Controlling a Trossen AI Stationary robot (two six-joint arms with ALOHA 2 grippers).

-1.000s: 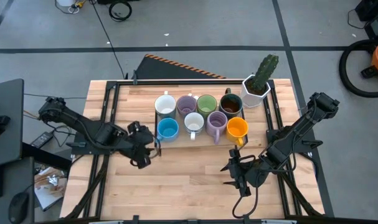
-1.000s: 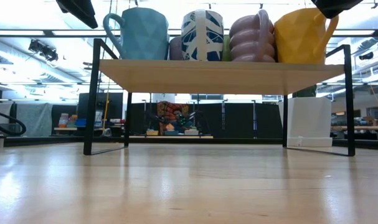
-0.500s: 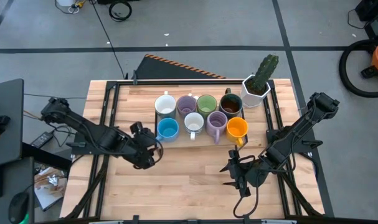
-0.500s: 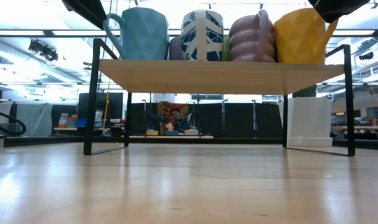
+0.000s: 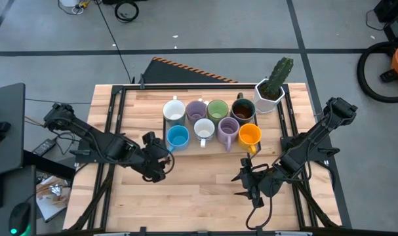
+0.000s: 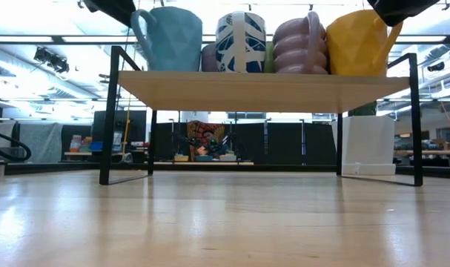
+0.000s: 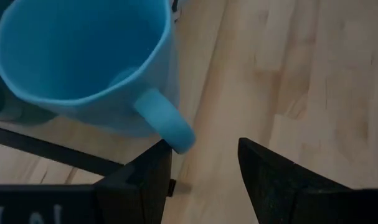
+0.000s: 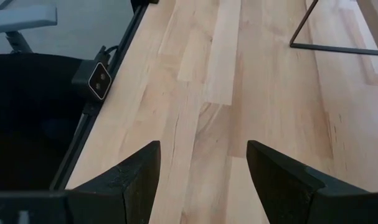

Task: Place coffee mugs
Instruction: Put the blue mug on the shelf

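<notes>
Table (image 5: 199,190), butcher-block, w/ a low wire-legged shelf (image 5: 208,145) at its 12 o'clock half. All eight mugs sit on that shelf in two rows. Far row: white (image 5: 174,110), lilac (image 5: 197,110), green (image 5: 217,109), dark brown (image 5: 242,109). Near row: blue mug (image 5: 177,136), white patterned (image 5: 204,129), ribbed lilac (image 5: 227,132), orange (image 5: 250,135). White faceted cactus pot (image 5: 269,93) stands off the shelf at about 2 o'clock, not part of the job.

Left gripper (image 5: 160,157) is at roughly 8 o'clock from the blue mug, just beside the shelf's corner. Wrist cam shows the mug's handle (image 7: 167,119) pointing down toward the fingers, its tip near the left-hand finger (image 7: 148,177) but not between the two; jaws stand part-open w/ bare wood in the gap, nothing held. Handle's long axis runs roughly along the line from mug to gripper, so any regrasp would go straight in, at about 2 o'clock from the gripper.

Right gripper (image 5: 246,180) waits at table's 5 o'clock, well apart from the shelf, fingers spread wide over bare board, empty. Left arm is clearly the nearer to the blue mug; right arm nearer the orange one.

Judgement: placement looks done or nearly so, w/ no mug left on the tabletop that I can see.
</notes>
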